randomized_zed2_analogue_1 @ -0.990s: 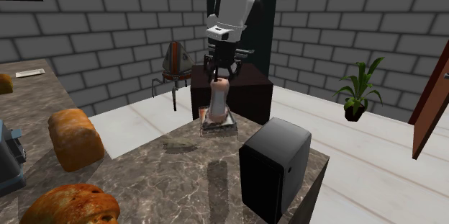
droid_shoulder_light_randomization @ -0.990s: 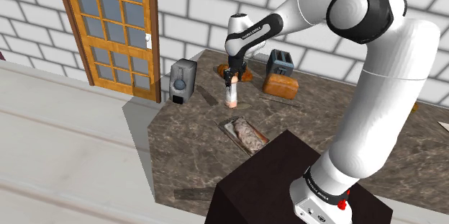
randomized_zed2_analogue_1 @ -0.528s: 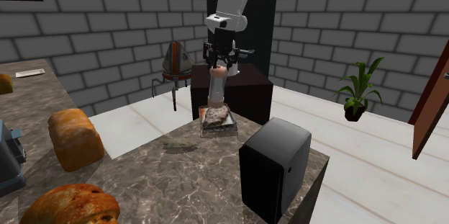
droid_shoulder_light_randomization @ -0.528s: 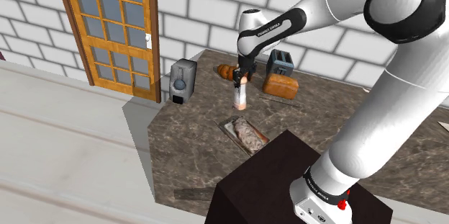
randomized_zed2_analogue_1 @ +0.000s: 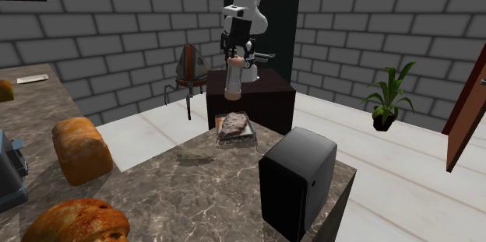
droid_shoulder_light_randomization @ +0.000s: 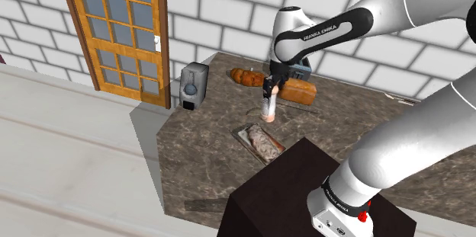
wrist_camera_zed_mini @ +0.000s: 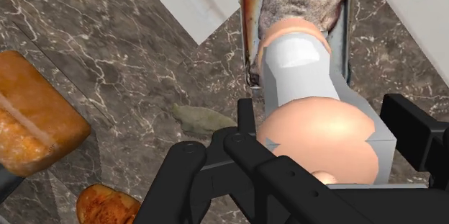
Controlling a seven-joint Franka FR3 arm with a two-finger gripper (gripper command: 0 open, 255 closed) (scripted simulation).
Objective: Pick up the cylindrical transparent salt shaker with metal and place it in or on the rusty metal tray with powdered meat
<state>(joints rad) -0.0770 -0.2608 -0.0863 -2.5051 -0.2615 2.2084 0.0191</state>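
Observation:
The salt shaker [droid_shoulder_light_randomization: 268,105] is a pale see-through cylinder with pinkish ends, hanging upright in the air with my gripper [droid_shoulder_light_randomization: 271,89] shut on its top. In the second exterior view the salt shaker [randomized_zed2_analogue_1: 232,79] hangs under the gripper [randomized_zed2_analogue_1: 236,56], above and just behind the tray [randomized_zed2_analogue_1: 236,134]. The rusty tray [droid_shoulder_light_randomization: 246,141] with its greyish-pink powdered meat lies on the marble counter close to the stand. In the wrist view the shaker [wrist_camera_zed_mini: 309,86] sits between the black fingers [wrist_camera_zed_mini: 414,132], with the tray's end [wrist_camera_zed_mini: 249,21] beyond its lower tip.
A dark boxy appliance [droid_shoulder_light_randomization: 194,86] stands at the counter's corner near the orange door [droid_shoulder_light_randomization: 114,26]. Bread loaves [droid_shoulder_light_randomization: 297,90] and a toaster [droid_shoulder_light_randomization: 297,64] sit at the back of the counter. A round loaf [droid_shoulder_light_randomization: 246,76] lies beside them. The dark stand [droid_shoulder_light_randomization: 294,193] borders the tray.
The gripper has lifted the salt shaker higher and carried it toward the shoulder view's right. The arm has swung along with it.

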